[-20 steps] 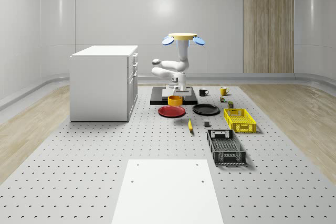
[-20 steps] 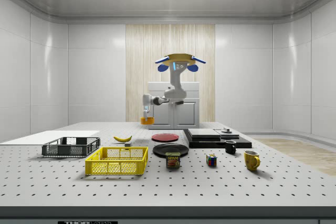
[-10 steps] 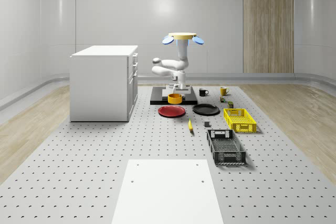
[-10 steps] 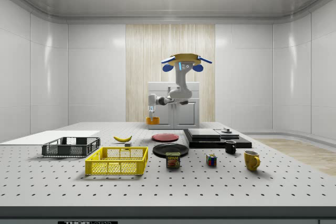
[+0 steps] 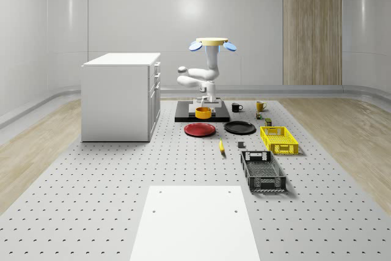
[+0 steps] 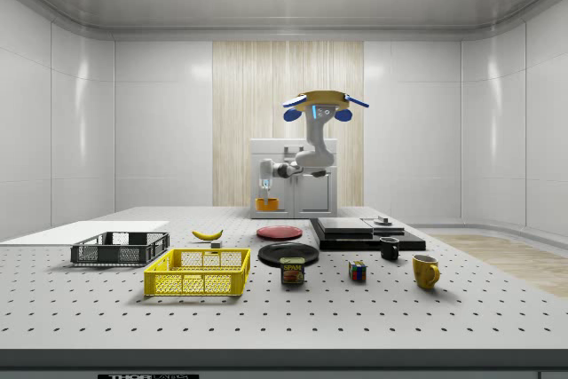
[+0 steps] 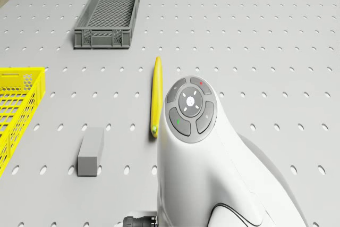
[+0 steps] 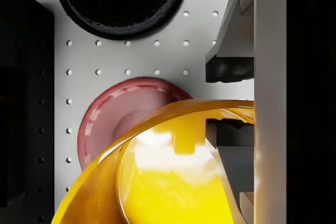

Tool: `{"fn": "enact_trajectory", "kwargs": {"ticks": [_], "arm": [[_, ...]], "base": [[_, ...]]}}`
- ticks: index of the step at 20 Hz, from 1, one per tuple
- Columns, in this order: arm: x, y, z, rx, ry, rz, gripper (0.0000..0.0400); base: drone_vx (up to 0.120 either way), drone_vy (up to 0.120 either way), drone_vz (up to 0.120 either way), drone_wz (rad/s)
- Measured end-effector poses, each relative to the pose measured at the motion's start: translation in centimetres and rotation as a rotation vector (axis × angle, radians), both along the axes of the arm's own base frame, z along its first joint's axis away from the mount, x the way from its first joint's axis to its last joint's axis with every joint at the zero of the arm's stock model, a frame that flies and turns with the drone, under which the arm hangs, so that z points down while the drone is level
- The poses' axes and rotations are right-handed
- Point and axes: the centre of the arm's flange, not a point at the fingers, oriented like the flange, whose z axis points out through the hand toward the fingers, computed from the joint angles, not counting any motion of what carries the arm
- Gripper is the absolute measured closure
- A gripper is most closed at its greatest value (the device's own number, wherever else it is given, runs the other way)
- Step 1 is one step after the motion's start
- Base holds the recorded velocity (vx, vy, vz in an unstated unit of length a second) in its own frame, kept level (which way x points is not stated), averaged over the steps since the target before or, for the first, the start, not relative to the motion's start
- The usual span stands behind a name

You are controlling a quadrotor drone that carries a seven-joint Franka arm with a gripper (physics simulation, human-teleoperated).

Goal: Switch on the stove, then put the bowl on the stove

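In the whole-scene view, the drone with blue rotors and a yellow top [image 5: 213, 43] is seen hovering above the flat black stove [image 5: 185, 114] at the frame's centre. Its white jointed arm [image 5: 197, 79] bends down, and the gripper [image 5: 204, 106] holds the glossy orange-yellow bowl [image 5: 203, 112] in the air in front of the stove's near edge. Just below in the picture lie a round red plate [image 5: 200, 129] and a round black plate [image 5: 239, 128]. A white drawer cabinet [image 5: 121, 96] stands at the left.

In the side view, the drone [image 6: 319, 106] hovers at centre frame and the bowl [image 6: 266, 205] hangs from the gripper [image 6: 264, 191], clear of the perforated grey table [image 6: 284, 308], above the red plate [image 6: 279, 232] and left of the stove [image 6: 366, 232]. A can labelled "SPAM" [image 6: 292, 270] stands in the foreground beside a yellow mesh basket [image 6: 199, 272].

In the drone view, the arm's white link [image 7: 212, 163] with grey buttons occupies the lower centre; a yellow banana [image 7: 155, 97], a small grey block [image 7: 91, 151] and a dark grey mesh crate [image 7: 111, 9] lie on the table.

In the wrist view, the bowl's rim [image 8: 173, 171] is clamped between the fingers [image 8: 231, 69] at the right; the red plate [image 8: 118, 116] and black plate [image 8: 121, 1] are seen beneath.
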Motion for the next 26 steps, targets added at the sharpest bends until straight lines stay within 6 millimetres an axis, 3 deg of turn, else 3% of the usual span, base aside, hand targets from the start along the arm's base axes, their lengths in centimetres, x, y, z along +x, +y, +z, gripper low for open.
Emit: {"fn": "enact_trajectory", "kwargs": {"ticks": [26], "arm": [[0.0,0.0,0.0,0.0,0.0,0.0,0.03]], "base": [[-0.12,-0.006,0.0,0.0]]}}
